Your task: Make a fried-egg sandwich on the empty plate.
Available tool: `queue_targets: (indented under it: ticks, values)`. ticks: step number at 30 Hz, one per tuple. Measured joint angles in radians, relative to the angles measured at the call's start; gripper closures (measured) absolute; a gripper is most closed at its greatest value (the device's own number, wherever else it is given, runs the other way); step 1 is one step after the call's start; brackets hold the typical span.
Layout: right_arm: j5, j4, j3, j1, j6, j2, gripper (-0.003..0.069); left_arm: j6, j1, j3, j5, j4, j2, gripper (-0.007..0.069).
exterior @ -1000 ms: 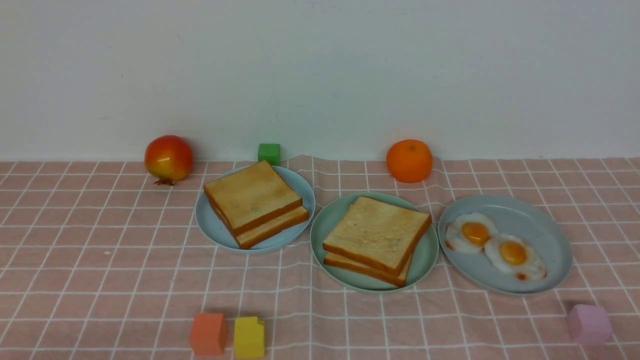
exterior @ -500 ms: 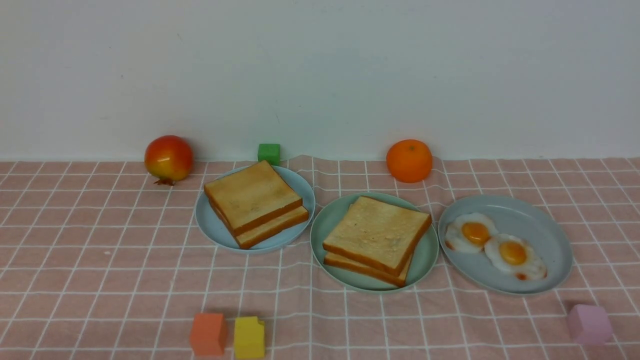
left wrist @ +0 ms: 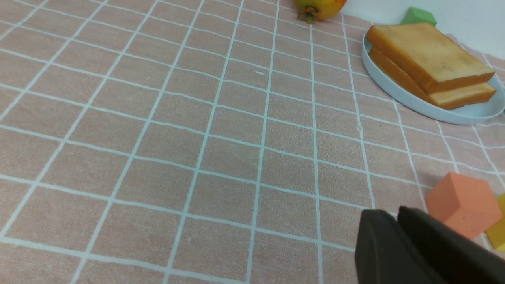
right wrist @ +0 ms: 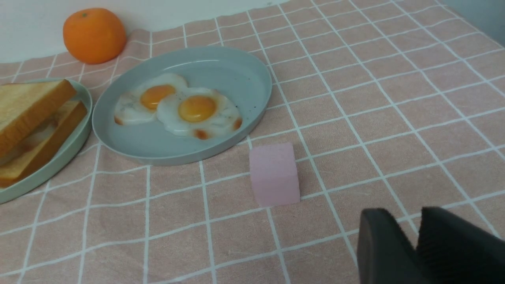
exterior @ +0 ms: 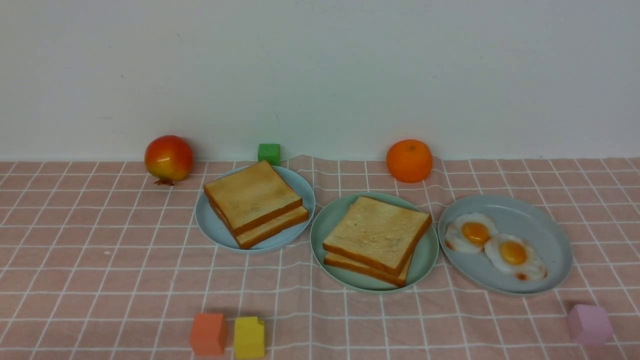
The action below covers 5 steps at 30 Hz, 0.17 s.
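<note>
Here the fried-egg sandwich sits on the mint-green plate mid-counter, its egg mostly hidden between the toast. Both claws are cut off at frame corners: the left claw looks nearly closed, the right claw slightly parted, both empty.

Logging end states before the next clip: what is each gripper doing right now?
Left gripper: jaws almost together, holding nothing, near the orange cube.
Right gripper: jaws slightly apart, holding nothing, near the pink cube.

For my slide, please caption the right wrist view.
Two fried eggs on a grey-blue round plate, beside a pink cube.
</note>
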Motion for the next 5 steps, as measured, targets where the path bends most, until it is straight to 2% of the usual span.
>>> queue_targets:
  ticks: [5]
  values:
    - [0.0,0.0,0.0,0.0,0.001,0.0,0.0464,0.0,0.0,0.0,0.0,0.0,0.0,0.052]
